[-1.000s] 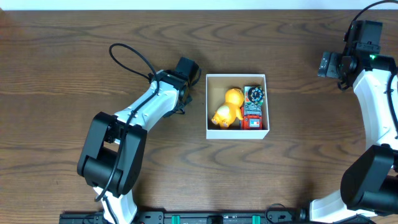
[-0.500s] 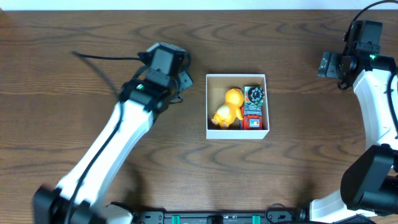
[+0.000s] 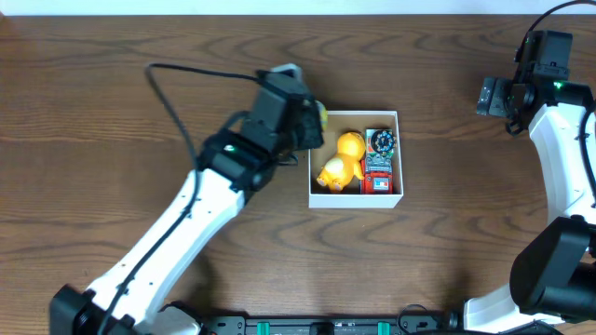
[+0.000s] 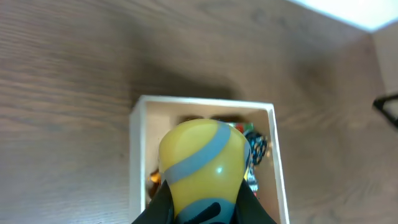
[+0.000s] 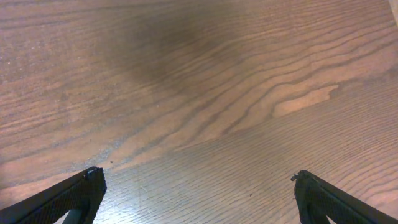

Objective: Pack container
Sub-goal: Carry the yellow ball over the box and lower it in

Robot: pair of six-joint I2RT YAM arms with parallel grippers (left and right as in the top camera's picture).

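Observation:
The container (image 3: 354, 199) is a shallow white square box at the table's middle, seen from above in the left wrist view as the container (image 4: 138, 155). Inside lie a yellow duck toy (image 3: 340, 160) and a red, multicoloured toy (image 3: 379, 160). My left gripper (image 3: 312, 126) hangs over the box's left wall, shut on a yellow egg-shaped toy with blue bands (image 4: 202, 158), whose tip shows as a yellow toy (image 3: 321, 116) in the overhead view. My right gripper (image 5: 199, 190) is far off at the right edge, open over bare wood.
The left arm's black cable (image 3: 177, 93) loops over the table to the left of the box. The right arm (image 3: 559, 121) stands along the right edge. A pale strip runs along the table's far edge (image 3: 279, 6).
The left arm has risen from the table left of the box and swung right. It now holds the yellow toy over the box's left wall. The right arm has not moved.

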